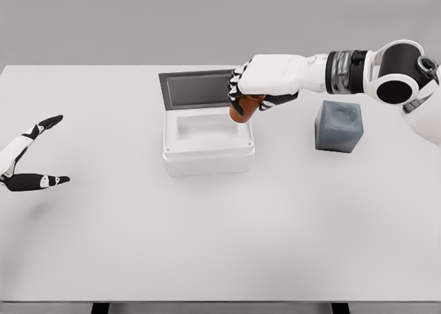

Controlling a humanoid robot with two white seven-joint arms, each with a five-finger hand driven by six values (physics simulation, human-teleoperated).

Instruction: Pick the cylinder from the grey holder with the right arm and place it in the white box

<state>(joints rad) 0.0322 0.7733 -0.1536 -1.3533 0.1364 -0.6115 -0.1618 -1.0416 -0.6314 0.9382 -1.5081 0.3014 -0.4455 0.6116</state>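
The right hand [258, 87] has its fingers curled tight around the brown cylinder [241, 110], of which only the lower end shows beneath the palm, tilted slightly. The cylinder hangs over the right rear corner of the white box [208, 143], at about two o'clock from the box's middle, its bottom just above or at the rim; whether it touches the rim cannot be told. The box is open, its dark grey lid [198, 88] standing up behind it at twelve o'clock. The right arm reaches in from three o'clock, passing above the grey holder [338, 126], a rounded block that sits on the surface [220, 245] well to the box's right, at three o'clock from it. Far off at nine o'clock the left hand [31, 159] rests low near the surface edge, fingers spread and holding nothing. No writing, labels or brand marks can be read on any of these things.
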